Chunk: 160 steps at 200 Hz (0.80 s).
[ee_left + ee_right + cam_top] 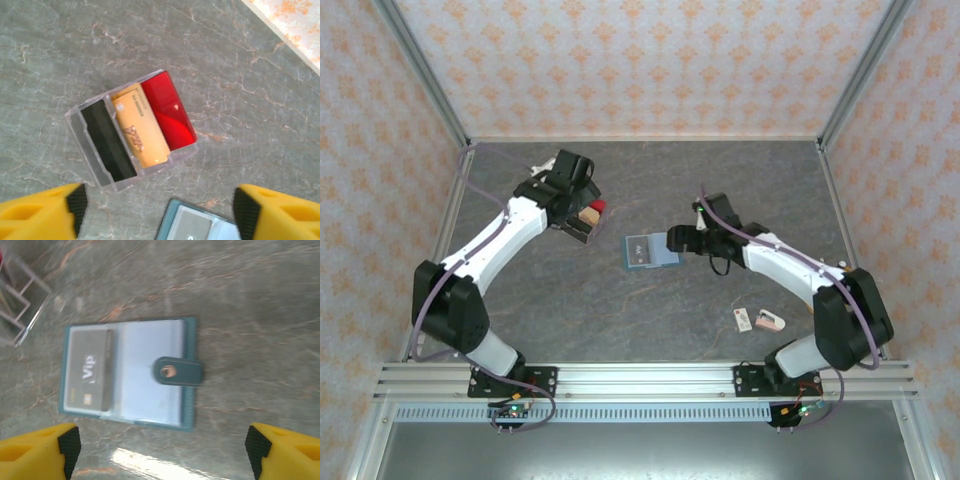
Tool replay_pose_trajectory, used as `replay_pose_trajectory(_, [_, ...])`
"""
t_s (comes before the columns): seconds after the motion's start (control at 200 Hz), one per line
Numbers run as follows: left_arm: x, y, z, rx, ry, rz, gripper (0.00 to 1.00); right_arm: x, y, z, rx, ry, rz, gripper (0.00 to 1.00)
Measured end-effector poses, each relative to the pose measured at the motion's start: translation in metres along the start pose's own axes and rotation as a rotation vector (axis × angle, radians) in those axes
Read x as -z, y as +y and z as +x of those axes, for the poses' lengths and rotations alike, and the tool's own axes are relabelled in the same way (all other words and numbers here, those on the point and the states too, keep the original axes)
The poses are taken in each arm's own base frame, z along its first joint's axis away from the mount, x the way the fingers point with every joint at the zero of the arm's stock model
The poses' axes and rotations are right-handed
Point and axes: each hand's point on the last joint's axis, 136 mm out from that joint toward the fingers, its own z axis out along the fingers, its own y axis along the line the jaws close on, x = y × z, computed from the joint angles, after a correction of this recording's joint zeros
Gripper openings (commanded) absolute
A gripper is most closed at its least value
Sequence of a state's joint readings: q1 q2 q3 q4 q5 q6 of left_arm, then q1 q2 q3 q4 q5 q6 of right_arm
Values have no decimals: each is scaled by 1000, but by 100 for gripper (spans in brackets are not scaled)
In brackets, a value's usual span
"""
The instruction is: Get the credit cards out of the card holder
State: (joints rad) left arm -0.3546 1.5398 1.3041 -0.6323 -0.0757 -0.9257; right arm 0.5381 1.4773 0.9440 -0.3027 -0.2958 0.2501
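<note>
Even light, soft shadows, card holder point(131, 373) blurred

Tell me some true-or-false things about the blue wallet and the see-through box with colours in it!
1. The card holder lies open. True.
2. The card holder is empty. False: a grey Vip card sits in one sleeve.
3. The clear tray holds black, tan and red pieces side by side. True.
4. The right gripper squeezes the card holder. False: its jaws stand wide apart, holding nothing.
5. The tray rests on the card holder. False: they lie apart.
</note>
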Motion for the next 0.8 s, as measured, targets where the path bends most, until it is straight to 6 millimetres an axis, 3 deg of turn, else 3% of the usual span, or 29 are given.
replay_pose_trajectory(0.09, [-3,22,8,4,23,-14,99,-11,23,0,56,23,5,77])
replay_pose_trajectory(0.265, [0,59,14,17,38,-45,100,-41,52,7,114,84,25,72])
replay_pose_trajectory(0.525, [23,64,11,-30,30,14,100,-81,46,17,101,170,130,65])
replay_pose_trajectory(0.801, [4,62,49,-121,197,63,100,-96,32,24,90,210,207,64])
